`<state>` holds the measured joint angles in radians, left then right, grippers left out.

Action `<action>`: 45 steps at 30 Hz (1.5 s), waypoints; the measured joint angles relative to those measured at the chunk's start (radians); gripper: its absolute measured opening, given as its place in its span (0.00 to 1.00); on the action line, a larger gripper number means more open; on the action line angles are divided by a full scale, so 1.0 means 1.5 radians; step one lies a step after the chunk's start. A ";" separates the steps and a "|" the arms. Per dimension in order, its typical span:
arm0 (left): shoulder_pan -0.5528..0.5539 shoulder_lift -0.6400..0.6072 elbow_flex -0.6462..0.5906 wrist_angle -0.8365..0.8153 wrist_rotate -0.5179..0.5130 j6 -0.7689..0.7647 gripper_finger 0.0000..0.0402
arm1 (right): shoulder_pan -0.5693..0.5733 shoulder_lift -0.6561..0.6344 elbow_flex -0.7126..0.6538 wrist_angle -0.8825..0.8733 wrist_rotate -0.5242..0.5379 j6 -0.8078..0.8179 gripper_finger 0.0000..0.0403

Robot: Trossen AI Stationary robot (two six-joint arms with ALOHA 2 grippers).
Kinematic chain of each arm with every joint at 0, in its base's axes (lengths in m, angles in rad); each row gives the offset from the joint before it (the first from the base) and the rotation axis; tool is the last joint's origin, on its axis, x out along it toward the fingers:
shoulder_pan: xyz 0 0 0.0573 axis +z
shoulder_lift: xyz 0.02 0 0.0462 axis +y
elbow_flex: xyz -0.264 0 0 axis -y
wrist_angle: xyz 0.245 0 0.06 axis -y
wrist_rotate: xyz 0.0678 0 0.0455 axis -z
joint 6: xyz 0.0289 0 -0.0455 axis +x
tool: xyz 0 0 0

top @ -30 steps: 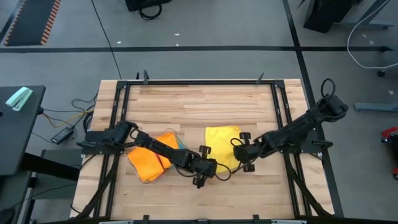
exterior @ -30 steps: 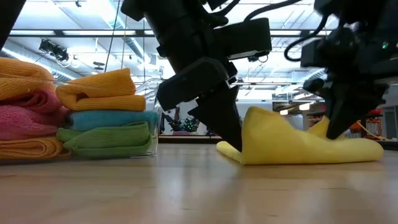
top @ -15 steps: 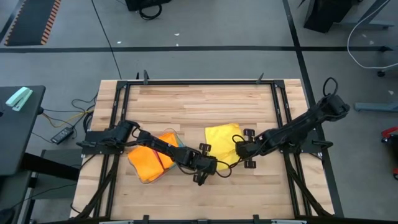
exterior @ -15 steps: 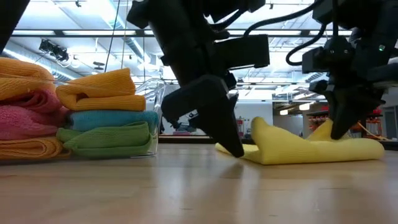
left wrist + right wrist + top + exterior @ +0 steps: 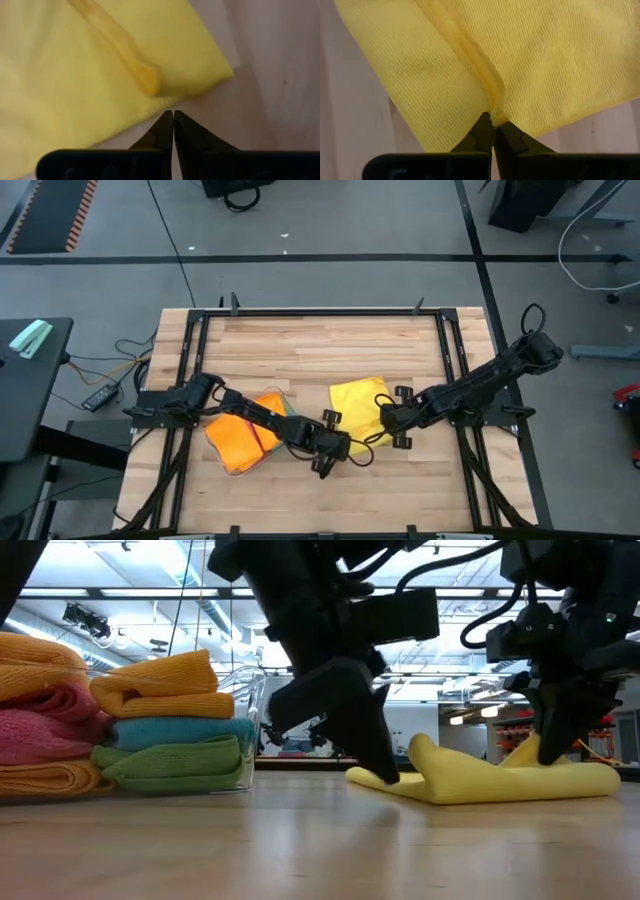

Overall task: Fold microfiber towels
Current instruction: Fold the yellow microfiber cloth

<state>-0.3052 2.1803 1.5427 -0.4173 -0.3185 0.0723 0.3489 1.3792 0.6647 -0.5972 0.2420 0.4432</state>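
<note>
The soft yellow microfiber towel [image 5: 358, 408] lies partly folded on the wooden bench [image 5: 320, 350], toward four o'clock of centre. The right hand [image 5: 492, 131] pinches its raised edge; the left hand [image 5: 173, 129] sits closed and empty beside a corner. The fold seems mid-way; next, carry the pinched edge across.

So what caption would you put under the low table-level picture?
Two dark arms work a yellow towel flat on the table, beside a clear tray of folded towels.

Two matte black jointed arms, looped black cables, left gripper [image 5: 335, 457] and right gripper [image 5: 388, 423] with tapered dark fingers [image 5: 162, 132]
</note>
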 joint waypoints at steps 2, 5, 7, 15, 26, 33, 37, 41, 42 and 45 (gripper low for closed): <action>0.005 -0.001 0.004 0.007 -0.002 0.000 0.05 | 0.000 -0.001 0.000 -0.001 0.000 0.001 0.02; 0.017 -0.001 0.004 0.007 -0.002 -0.003 0.03 | 0.000 -0.007 0.012 -0.017 0.000 0.001 0.02; 0.024 -0.001 0.004 0.009 -0.002 -0.004 0.02 | 0.000 -0.015 0.019 -0.029 0.002 0.000 0.02; 0.030 0.026 0.006 0.024 0.020 0.010 0.08 | -0.007 -0.022 0.011 -0.034 0.014 0.005 0.02; 0.028 0.033 0.006 0.027 0.020 0.013 0.02 | -0.051 -0.022 -0.060 0.021 0.018 0.023 0.03; 0.028 0.033 0.004 0.031 0.023 0.013 0.08 | -0.051 -0.022 -0.071 0.067 0.020 -0.037 0.11; 0.026 0.034 0.004 0.031 0.024 0.013 0.09 | -0.052 -0.022 -0.071 0.069 0.052 -0.069 0.17; 0.022 0.035 0.004 0.030 0.023 0.013 0.07 | -0.058 -0.022 -0.071 0.067 0.058 -0.064 0.22; 0.021 0.035 0.004 0.029 0.023 0.013 0.07 | -0.061 -0.022 -0.071 0.065 0.053 -0.057 0.23; 0.020 0.035 0.004 0.028 0.023 0.009 0.05 | -0.068 -0.022 -0.071 0.056 0.036 -0.040 0.25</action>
<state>-0.2748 2.2326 1.5482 -0.3756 -0.2836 0.0861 0.2472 1.3460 0.5583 -0.5129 0.2958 0.3838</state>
